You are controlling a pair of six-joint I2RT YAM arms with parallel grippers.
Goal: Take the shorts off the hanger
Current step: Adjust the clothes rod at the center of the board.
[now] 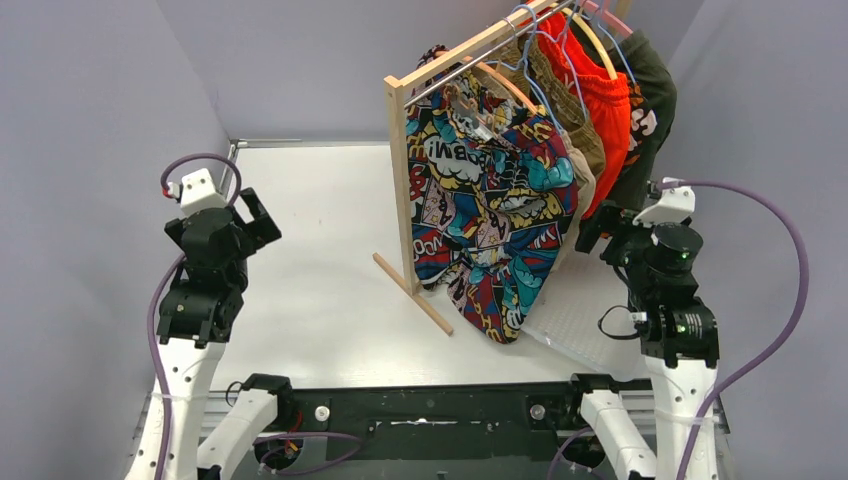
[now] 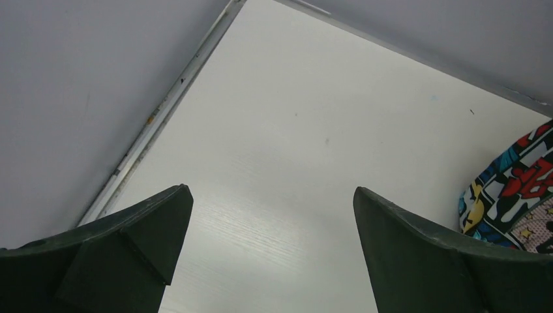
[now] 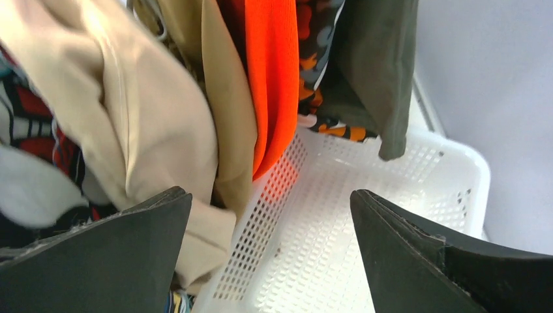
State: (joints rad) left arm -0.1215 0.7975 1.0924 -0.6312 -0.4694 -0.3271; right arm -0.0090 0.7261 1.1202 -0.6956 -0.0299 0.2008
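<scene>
Several pairs of shorts hang on hangers from a wooden rack (image 1: pixel 398 160). The comic-print shorts (image 1: pixel 490 200) hang at the front, then beige (image 1: pixel 585 175), brown (image 1: pixel 560 100), orange-red (image 1: pixel 605 100), camouflage (image 1: pixel 640 120) and dark green shorts (image 1: pixel 655 85). In the right wrist view the beige (image 3: pixel 130 117), orange-red (image 3: pixel 270 78) and dark green shorts (image 3: pixel 375 65) hang just ahead. My right gripper (image 3: pixel 270 251) is open and empty, beside the hems of the shorts (image 1: pixel 597 228). My left gripper (image 2: pixel 274 244) is open and empty over bare table, far left of the rack (image 1: pixel 252 212). A corner of the comic-print shorts (image 2: pixel 515 195) shows at the right of the left wrist view.
A white perforated basket (image 3: pixel 391 189) lies under the hanging shorts at the right (image 1: pixel 575 320). The rack's wooden foot (image 1: pixel 412 292) lies across the table's middle. Grey walls close in on the left, back and right.
</scene>
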